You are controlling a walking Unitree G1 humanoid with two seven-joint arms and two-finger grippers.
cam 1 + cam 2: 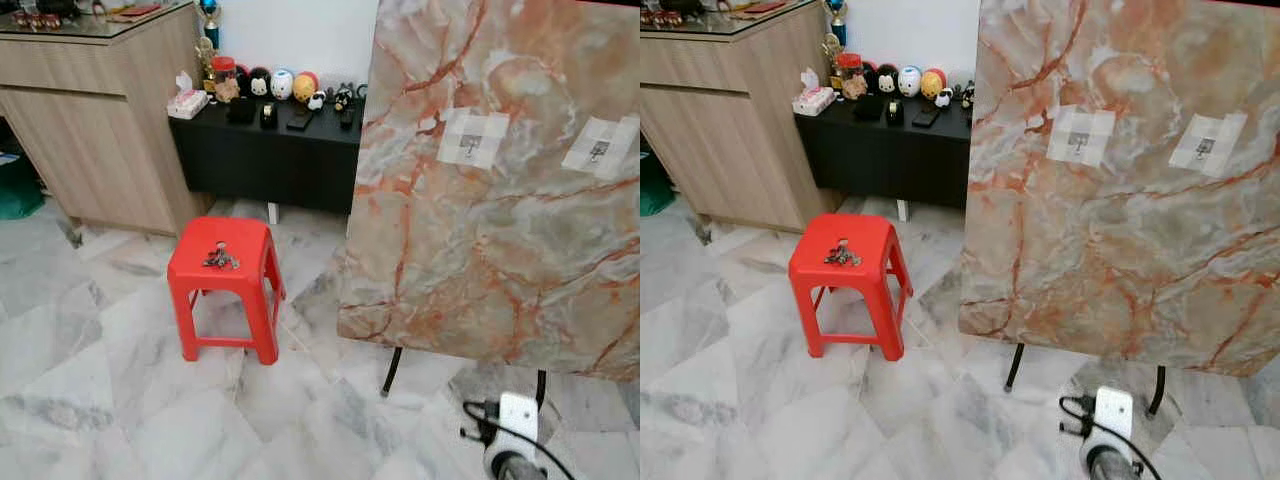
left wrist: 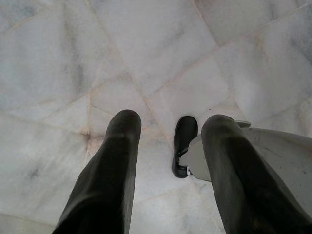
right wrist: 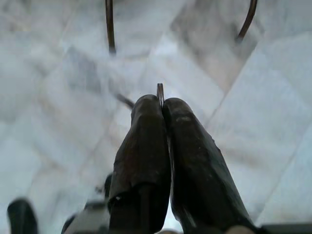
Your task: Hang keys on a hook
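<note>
A bunch of keys (image 1: 220,259) lies on the seat of a red plastic stool (image 1: 222,283). To its right stands a marbled board (image 1: 480,230) with two small metal hooks, one hook (image 1: 470,146) and another hook (image 1: 598,152), each on a white taped patch. My right gripper (image 3: 162,101) hangs low over the floor before the board's legs, shut, with a thin metal ring (image 3: 160,91) sticking out between its fingertips. My right arm (image 1: 512,440) shows at the bottom right. My left gripper (image 2: 170,122) hangs open over bare floor.
A black low cabinet (image 1: 262,150) with figurines and a tissue box stands behind the stool. A wooden counter (image 1: 100,110) is at the left. The board's thin black legs (image 1: 392,372) reach the marble floor (image 1: 120,400). My own foot (image 2: 184,146) shows below the left gripper.
</note>
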